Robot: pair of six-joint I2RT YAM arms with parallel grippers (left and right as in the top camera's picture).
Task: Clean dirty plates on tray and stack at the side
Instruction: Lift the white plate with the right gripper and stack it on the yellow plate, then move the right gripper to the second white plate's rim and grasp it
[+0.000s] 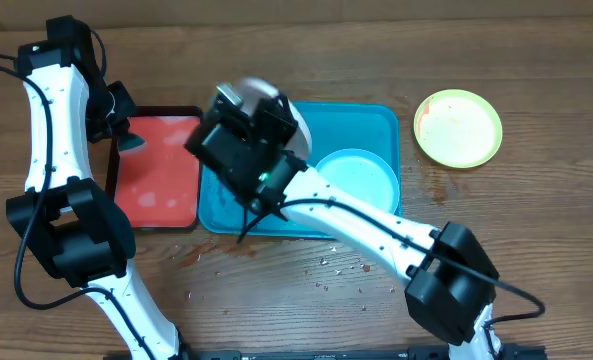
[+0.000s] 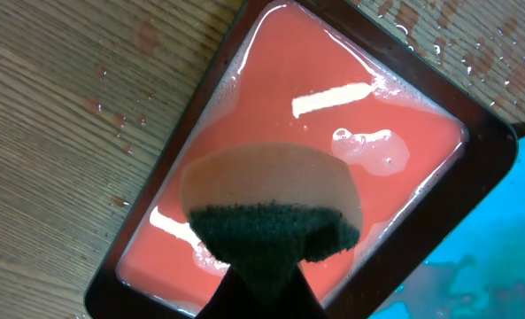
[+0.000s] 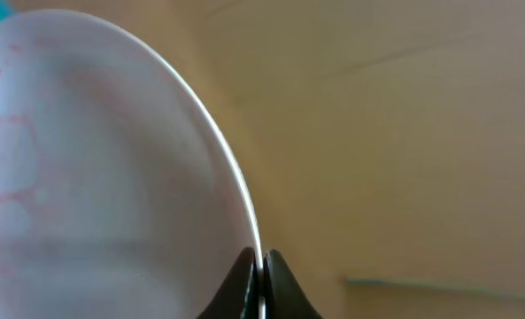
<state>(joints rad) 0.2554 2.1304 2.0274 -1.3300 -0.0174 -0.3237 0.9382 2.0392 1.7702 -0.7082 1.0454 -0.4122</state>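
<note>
The white plate (image 3: 94, 159), smeared pink, hangs over the left end of the blue tray (image 1: 373, 122), its rim pinched in the right gripper (image 3: 260, 285). A second plate (image 1: 356, 178) lies in the tray, and a yellow-green plate (image 1: 459, 127) sits on the table nearby. The left gripper (image 2: 264, 282) clamps a sponge (image 2: 271, 190) over the wet red tray (image 2: 333, 71).

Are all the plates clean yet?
Not yet. The yellow-green plate already sits aside on the table, looking done. The right gripper holds a white plate, still pink-smeared, by its rim; the left gripper holds the sponge over the red tray. A third plate waits in the blue tray.
</note>
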